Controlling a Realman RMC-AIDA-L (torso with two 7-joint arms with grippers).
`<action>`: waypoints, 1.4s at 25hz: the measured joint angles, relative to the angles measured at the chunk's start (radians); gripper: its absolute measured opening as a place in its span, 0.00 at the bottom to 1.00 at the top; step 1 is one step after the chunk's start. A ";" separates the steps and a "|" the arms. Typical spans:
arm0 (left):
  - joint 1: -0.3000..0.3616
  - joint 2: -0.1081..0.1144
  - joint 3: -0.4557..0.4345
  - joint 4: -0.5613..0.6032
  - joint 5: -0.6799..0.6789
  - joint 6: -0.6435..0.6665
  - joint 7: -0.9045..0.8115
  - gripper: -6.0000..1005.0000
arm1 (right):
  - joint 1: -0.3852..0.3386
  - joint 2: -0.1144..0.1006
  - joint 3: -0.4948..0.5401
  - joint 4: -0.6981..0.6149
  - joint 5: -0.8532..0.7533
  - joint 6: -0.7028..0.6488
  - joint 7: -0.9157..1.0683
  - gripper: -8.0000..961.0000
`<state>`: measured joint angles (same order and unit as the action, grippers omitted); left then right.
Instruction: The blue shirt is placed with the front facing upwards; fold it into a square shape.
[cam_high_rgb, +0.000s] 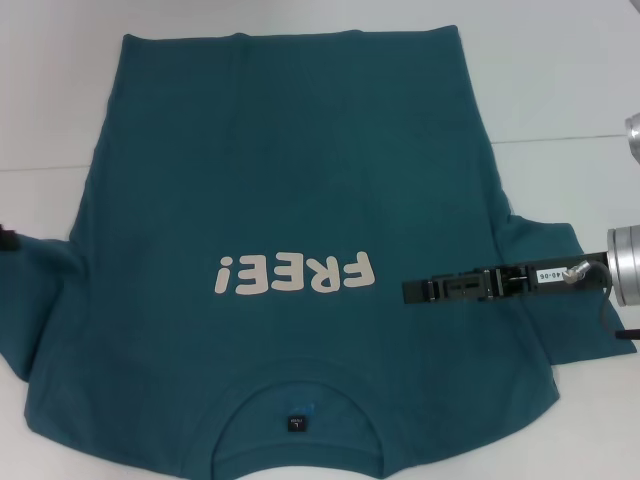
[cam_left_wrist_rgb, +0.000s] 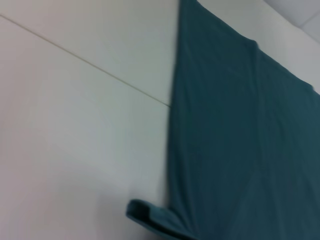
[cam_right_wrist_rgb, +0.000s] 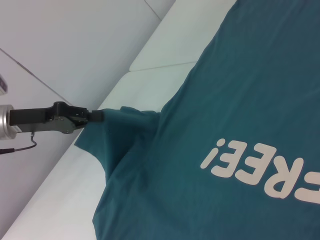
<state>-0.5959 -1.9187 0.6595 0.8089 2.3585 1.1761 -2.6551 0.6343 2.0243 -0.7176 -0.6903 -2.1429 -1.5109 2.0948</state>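
The blue shirt lies print-up on the counter; left end effector clenched on its sleeve, right end effector above, grip indiscernible.

Blue shirt collar cut off (bottom edge).

The blue shirt lies spread on the table, collar near, hem far. The right gripper reaches in from the right over the shirt's chest. The left gripper touches the left sleeve's edge.
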 joint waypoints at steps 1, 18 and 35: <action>0.002 0.005 -0.002 0.001 0.006 -0.004 -0.003 0.04 | 0.000 0.000 0.000 0.000 0.000 0.000 0.000 0.96; -0.066 0.029 -0.029 0.030 0.147 -0.007 -0.009 0.04 | 0.002 0.003 -0.002 0.001 0.000 0.000 -0.003 0.95; -0.016 0.026 -0.142 -0.044 0.129 -0.086 0.082 0.22 | 0.007 0.002 -0.003 0.002 0.000 0.000 -0.006 0.95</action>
<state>-0.6120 -1.8926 0.5175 0.7650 2.4876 1.0901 -2.5730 0.6412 2.0263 -0.7209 -0.6887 -2.1432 -1.5110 2.0891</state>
